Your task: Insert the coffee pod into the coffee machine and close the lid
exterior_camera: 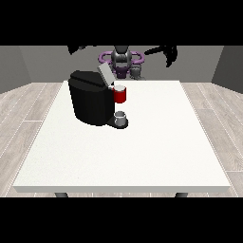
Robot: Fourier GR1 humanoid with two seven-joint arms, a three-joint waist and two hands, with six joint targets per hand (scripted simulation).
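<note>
While both arms hang raised at the back of the scene, nothing touches the machine. Coffee machine (pixel 92 102): black, squat, on the far-left part of the white counter (pixel 142 156), brewing head turned toward the view's right. Lid (pixel 105 73): grey flap, tilted up and back, left open so the slot beneath stays reachable. Red piece (pixel 120 95) at the machine's head just below the lid, pale top showing; probably the coffee pod seated in or at the slot, though too small to tell whether fully down. Small grey cup (pixel 121 117) on the drip base directly under the red piece, set there to catch the brew.

Robot hand at the view's right (pixel 167 51): high, well apart from the machine, over the counter's far edge; fingers seem to droop downward, clamped on nothing visible, but spread or curled — cannot tell. Robot hand at the view's left (pixel 78 48): also high, above and behind the machine, partly cut by the upper edge of the scene; finger state unreadable, nothing seen in it.

Judgement: if the red piece is the pod, insertion looks done or nearly so, lid-closing still to do. Next move likely calls for one hand to come down behind the flap and press it forward and down. Risk: nudging the cup, or pushing the lid onto a pod not fully seated.
</note>
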